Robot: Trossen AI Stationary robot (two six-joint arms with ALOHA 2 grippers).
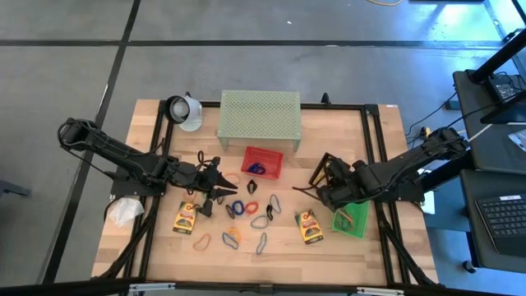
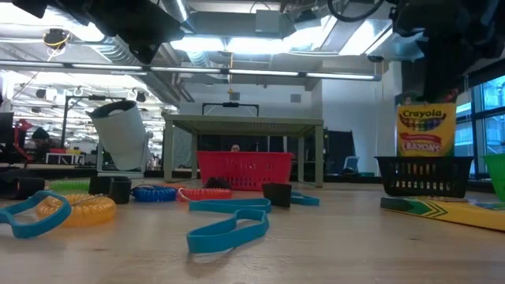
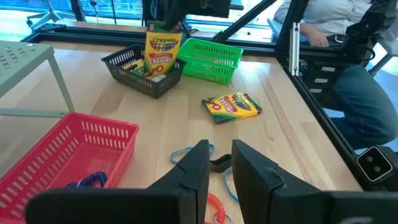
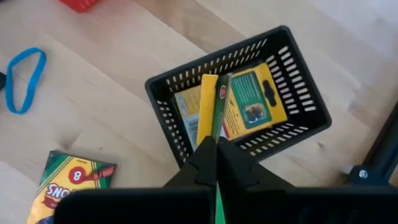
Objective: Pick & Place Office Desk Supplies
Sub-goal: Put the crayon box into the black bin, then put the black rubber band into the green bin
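We hold crayon box (image 4: 214, 102) upright in right gripper (image 4: 216, 144), clamped, over black basket (image 4: 298, 71) at table's right. Next: lower, release. Left gripper (image 3: 220, 163) narrowly parted, empty, above loops (image 1: 238, 209).

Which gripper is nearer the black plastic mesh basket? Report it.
Right. The right gripper hangs directly over the black plastic mesh basket, shut on a crayon box. The left gripper sits far across the table.

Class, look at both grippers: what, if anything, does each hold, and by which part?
The right gripper pinches a crayon box by its narrow upper edge, upright over the black basket. The left gripper holds nothing; its fingers stand apart above the table.
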